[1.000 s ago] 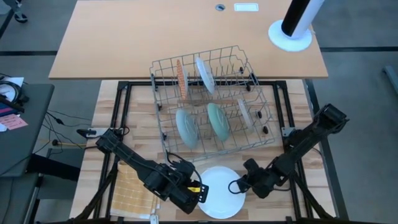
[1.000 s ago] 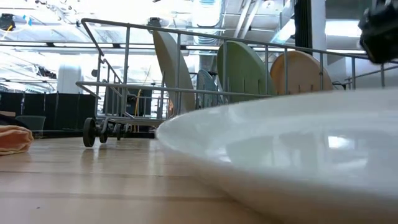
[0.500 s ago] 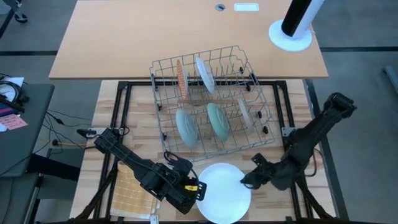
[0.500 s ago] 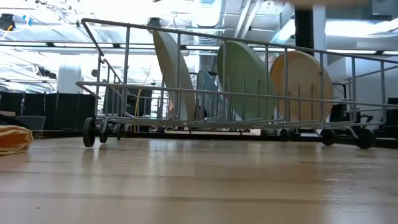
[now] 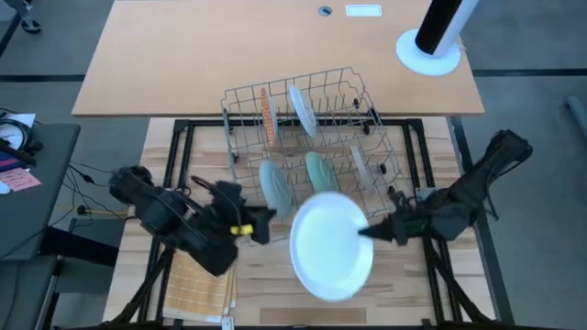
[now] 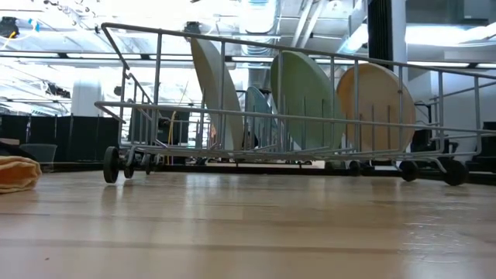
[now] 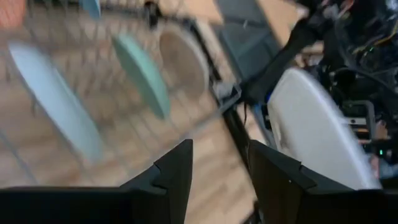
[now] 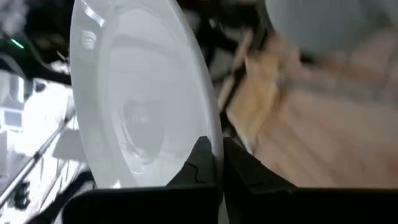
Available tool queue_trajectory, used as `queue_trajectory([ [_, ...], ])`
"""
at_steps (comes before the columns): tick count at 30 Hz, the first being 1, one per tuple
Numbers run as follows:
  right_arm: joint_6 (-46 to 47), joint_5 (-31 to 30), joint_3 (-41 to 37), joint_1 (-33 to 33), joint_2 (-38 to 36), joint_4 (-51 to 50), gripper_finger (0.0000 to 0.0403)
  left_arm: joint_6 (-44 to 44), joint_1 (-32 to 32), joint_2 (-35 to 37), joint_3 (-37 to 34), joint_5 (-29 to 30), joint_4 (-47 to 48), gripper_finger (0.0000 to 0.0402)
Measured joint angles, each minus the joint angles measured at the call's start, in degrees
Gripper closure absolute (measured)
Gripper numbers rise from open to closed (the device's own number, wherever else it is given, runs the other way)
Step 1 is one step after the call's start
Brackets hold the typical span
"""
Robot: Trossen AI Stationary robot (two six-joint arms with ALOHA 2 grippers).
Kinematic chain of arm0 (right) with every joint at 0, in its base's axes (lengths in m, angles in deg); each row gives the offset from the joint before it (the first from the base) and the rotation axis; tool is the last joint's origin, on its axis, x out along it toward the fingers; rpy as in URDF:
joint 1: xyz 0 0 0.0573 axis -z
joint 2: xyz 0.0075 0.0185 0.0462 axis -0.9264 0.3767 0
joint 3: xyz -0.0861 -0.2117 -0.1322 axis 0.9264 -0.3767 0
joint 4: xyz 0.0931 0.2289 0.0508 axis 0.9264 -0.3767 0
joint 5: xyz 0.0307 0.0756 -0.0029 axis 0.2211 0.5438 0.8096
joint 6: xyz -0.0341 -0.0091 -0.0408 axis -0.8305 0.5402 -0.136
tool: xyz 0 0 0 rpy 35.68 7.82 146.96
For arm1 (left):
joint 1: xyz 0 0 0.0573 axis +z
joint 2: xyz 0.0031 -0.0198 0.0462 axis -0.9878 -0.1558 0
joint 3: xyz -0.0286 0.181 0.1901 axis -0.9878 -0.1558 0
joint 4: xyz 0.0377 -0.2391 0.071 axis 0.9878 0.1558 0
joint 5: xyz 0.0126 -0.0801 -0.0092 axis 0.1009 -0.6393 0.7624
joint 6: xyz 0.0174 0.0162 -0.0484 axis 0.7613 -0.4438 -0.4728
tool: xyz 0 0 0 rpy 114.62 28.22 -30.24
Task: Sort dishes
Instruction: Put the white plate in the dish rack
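Observation:
A white plate hangs above the table's near middle, with my right gripper shut on its right rim. My left gripper stands open to the plate's left and touches nothing; its wrist view shows the plate ahead. The wire rack behind holds plates on edge: an orange-red patterned one, a white one, two teal ones and a beige one. The low view shows the rack and its plates, and the cloth at the left edge. My right gripper pinches the white plate's rim between its two fingers, one finger on each face. The fingers come from the table's right, about level. The plate is lifted clear of the table and tilted up on edge.
A yellow checked cloth lies at the table's near left, under my left arm. A white lamp base stands on the far tabletop behind the rack. Bare wood lies between the rack and the near edge.
My right gripper has risen and gone toward the rack, lifting the white plate off the table and tipping it up. My left gripper has left the plate's left edge, moving up and toward the table's left and far side.

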Motion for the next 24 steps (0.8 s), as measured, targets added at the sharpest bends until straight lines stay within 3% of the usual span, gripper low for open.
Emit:
queue_trajectory([
  [11, -20.1, -3.3, 22.7, 17.0, -0.5, -8.8, 0.04, 9.7, 8.8, 6.7, 0.0, 10.5, 2.1, 0.0253],
  [19, -32.3, -12.8, 45.6, 27.0, 5.0, -25.0, 0.04, 20.2, 19.1, 9.7, 0.0, 10.2, 2.2, 0.0253],
  [24, -34.1, -16.1, 58.5, 29.5, 10.4, -39.1, 0.04, 26.9, 23.7, 10.3, -0.1, 8.1, 2.5, 0.0253],
])
